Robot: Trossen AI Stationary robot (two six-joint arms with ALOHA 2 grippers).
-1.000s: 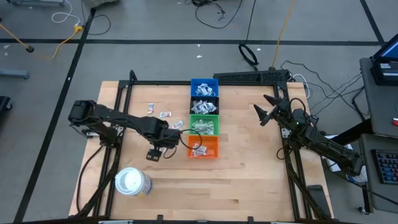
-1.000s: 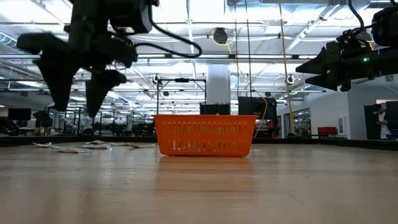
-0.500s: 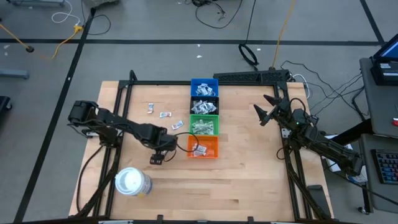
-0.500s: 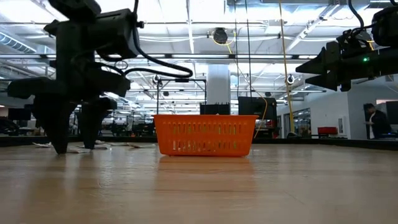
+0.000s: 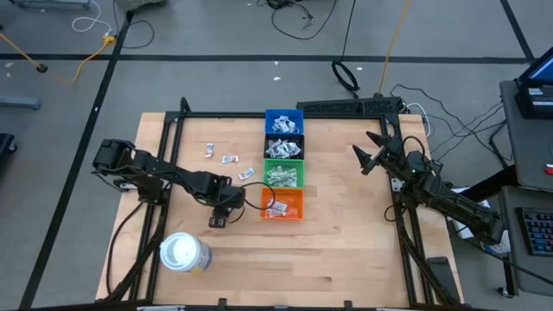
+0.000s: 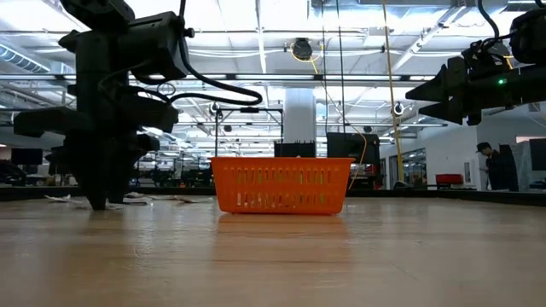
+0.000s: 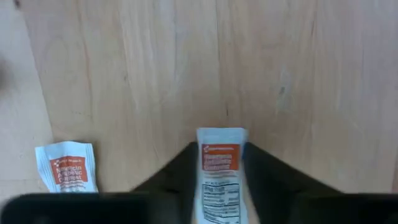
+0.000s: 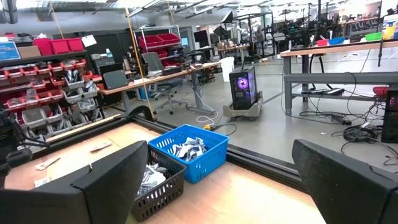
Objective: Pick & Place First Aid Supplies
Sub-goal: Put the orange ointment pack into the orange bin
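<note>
A small white packet with orange print [image 7: 221, 158] lies flat on the wooden table, and my left gripper [image 5: 218, 218] stands over it with its tips down at the tabletop [image 6: 98, 203], closing on it. It is just left of the orange bin [image 5: 283, 204]. A second packet of the same kind [image 7: 66, 167] lies beside it. More first aid supplies [image 5: 230, 159] lie scattered left of the bins. My right gripper [image 5: 365, 155] hangs open and empty above the table's right side [image 8: 230, 180]. My left gripper is closing on the packet's two long edges [image 7: 202, 168] with its two fingers [image 7: 177, 177]. The fingers come from above, pointing down, and stand on either side of the packet's width. The packet lies flat on the table.
Blue [image 5: 283, 121], black [image 5: 283, 143], green [image 5: 283, 172] and orange bins stand in a row down the table's middle, holding packets. A large white tub [image 5: 184, 253] stands near the front left. Bare wood lies in front of the bins and to their right.
My left gripper has come down from well above the table until its tips reach the tabletop. Its fingers are now closing from a wide gap onto the white packet, which stays flat on the table.
</note>
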